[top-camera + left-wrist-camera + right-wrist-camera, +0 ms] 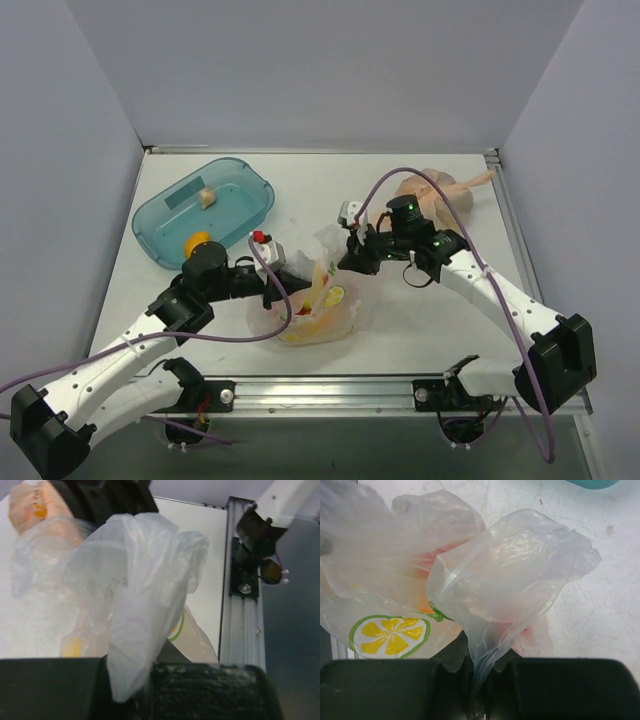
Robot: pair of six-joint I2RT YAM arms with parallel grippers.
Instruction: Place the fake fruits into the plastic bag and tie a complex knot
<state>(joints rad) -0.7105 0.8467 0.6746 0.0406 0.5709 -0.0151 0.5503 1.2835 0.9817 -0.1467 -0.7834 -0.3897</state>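
1. The white table (pixel 330 185) is shut in by grey walls (pixel 330 70) on 3 sides, with a metal rail (pixel 330 385) along the near edge. Bare surface lies far-centre and at the near right.
2. The teal tray (pixel 235 190) sits at the far left, near the left wall. It holds 1 orange fruit (pixel 197 241) at its near end and 1 small tan piece (pixel 208 197) mid-tray.
3. The plastic bag (pixel 325 300) rests near-centre, between the 2 arms and just short of the rail. Its clear film is bunched upward in loose flaps.
4. A peach-orange bag (pixel 440 190) lies at the far right, well apart from the clear one.
5. The left gripper (pixel 142 672) is clamped on 1 flap of film at the bag's left side. The right gripper (pixel 480 670) pinches another flap at the far-right side.
6. The fake fruits (pixel 318 310) show through the film as yellow, orange and red. A green-rimmed lemon slice (pixel 390 636) is printed on the film.
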